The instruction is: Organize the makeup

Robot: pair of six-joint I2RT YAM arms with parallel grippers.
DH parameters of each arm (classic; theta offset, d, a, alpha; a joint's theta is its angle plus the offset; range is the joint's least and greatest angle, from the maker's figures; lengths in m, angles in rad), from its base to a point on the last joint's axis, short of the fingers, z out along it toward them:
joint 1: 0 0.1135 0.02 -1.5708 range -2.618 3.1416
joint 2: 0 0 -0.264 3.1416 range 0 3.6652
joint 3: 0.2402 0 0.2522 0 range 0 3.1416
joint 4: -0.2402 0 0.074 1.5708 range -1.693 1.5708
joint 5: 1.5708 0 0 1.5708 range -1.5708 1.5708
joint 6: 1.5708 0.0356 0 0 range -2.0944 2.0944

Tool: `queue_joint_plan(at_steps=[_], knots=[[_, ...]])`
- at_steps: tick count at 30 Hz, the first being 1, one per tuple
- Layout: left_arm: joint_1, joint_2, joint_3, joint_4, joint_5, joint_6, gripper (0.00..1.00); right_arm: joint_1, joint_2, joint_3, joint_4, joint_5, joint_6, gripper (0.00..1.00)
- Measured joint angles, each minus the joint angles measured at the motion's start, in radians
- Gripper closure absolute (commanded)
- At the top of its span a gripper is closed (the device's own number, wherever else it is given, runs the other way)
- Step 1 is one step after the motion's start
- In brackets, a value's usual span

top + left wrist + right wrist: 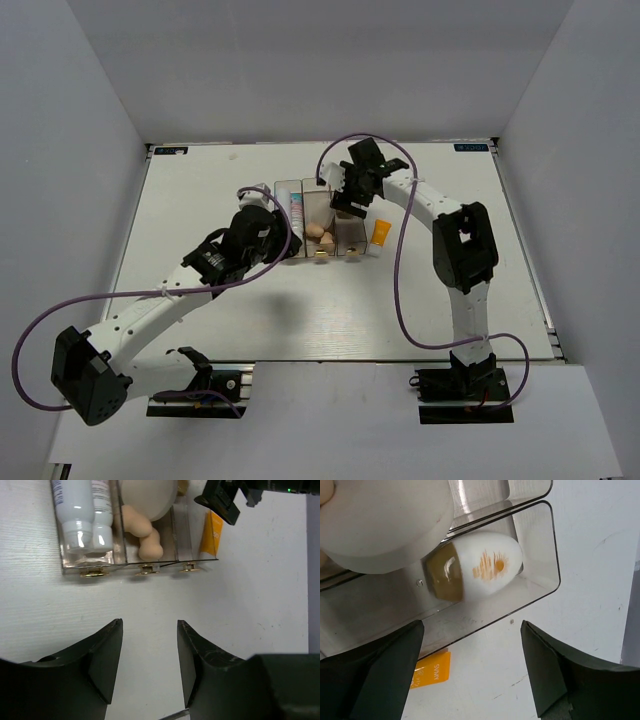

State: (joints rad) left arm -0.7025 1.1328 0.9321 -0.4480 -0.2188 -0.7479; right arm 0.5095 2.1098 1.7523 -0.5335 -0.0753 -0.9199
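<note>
White desk (200, 300) is sitting boxed in by plain grey walls (80, 150) on 3 sides, w/ a small label (170, 150) stuck at each far corner and purple cables (398, 290) looping off both arms. Clear tray (352, 240) is lying mid-desk, closer to the far edge than the near one, 3 compartments side by side. White tubes (82, 510) are lying together in the compartment toward the desk's left edge, caps pointing at the near edge. Beige sponges (142, 530) are sitting in the middle compartment w/ the pale puff (385, 520) bulging up just behind them. An egg-shaped white piece (485, 565) w/ a gold cap and orange print is lying in the compartment toward the right edge, at its far end. Orange tube (381, 233) is lying flat on the desk just beside the tray's right wall, outside it. Left gripper (149, 650) is hovering over bare desk on the near side of the tray, fingers parted approx halfway, nothing btwn them. Right gripper (470, 645) is hanging above the tray's far right part, fingers spread wide, gripping nothing. Desk surface is showing faint scuffs and specks toward the right edge.
</note>
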Motion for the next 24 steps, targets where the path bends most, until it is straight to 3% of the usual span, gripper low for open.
queue_joint_plan(at_steps=[2, 3, 6, 8, 15, 16, 17, 18, 20, 21, 23, 24], knots=[[-0.001, 0.010, 0.002, 0.029, 0.035, 0.021, 0.43, -0.003, -0.014, 0.000, -0.001, -0.008, 0.022, 0.28], [-0.002, 0.024, 0.008, 0.045, 0.060, 0.034, 0.43, -0.006, -0.026, 0.000, -0.001, -0.015, 0.039, 0.48], [-0.006, 0.107, 0.059, 0.103, 0.160, 0.076, 0.48, -0.032, -0.092, -0.030, 0.021, -0.042, 0.122, 0.83], [-0.011, 0.216, 0.134, 0.151, 0.262, 0.113, 0.61, -0.067, -0.166, -0.080, 0.052, -0.046, 0.221, 1.00], [-0.055, 0.491, 0.364, 0.209, 0.434, 0.180, 0.72, -0.266, -0.282, -0.144, 0.112, -0.045, 0.587, 1.00], [-0.062, 0.524, 0.394, 0.212, 0.449, 0.187, 0.72, -0.294, -0.282, -0.154, 0.108, -0.057, 0.620, 0.95], [-0.070, 0.550, 0.419, 0.214, 0.460, 0.192, 0.69, -0.322, -0.282, -0.172, 0.102, -0.083, 0.656, 0.81], [-0.079, 0.575, 0.441, 0.216, 0.470, 0.199, 0.66, -0.345, -0.282, -0.192, 0.086, -0.110, 0.687, 0.53], [-0.093, 0.605, 0.462, 0.219, 0.478, 0.204, 0.55, -0.372, -0.275, -0.228, 0.037, -0.167, 0.736, 0.36], [-0.100, 0.611, 0.463, 0.217, 0.480, 0.209, 0.51, -0.377, -0.269, -0.246, 0.018, -0.203, 0.755, 0.21], [-0.110, 0.612, 0.463, 0.209, 0.479, 0.210, 0.44, -0.375, -0.259, -0.284, -0.009, -0.265, 0.796, 0.11], [-0.115, 0.610, 0.463, 0.209, 0.478, 0.210, 0.44, -0.370, -0.254, -0.299, -0.026, -0.297, 0.818, 0.11]])
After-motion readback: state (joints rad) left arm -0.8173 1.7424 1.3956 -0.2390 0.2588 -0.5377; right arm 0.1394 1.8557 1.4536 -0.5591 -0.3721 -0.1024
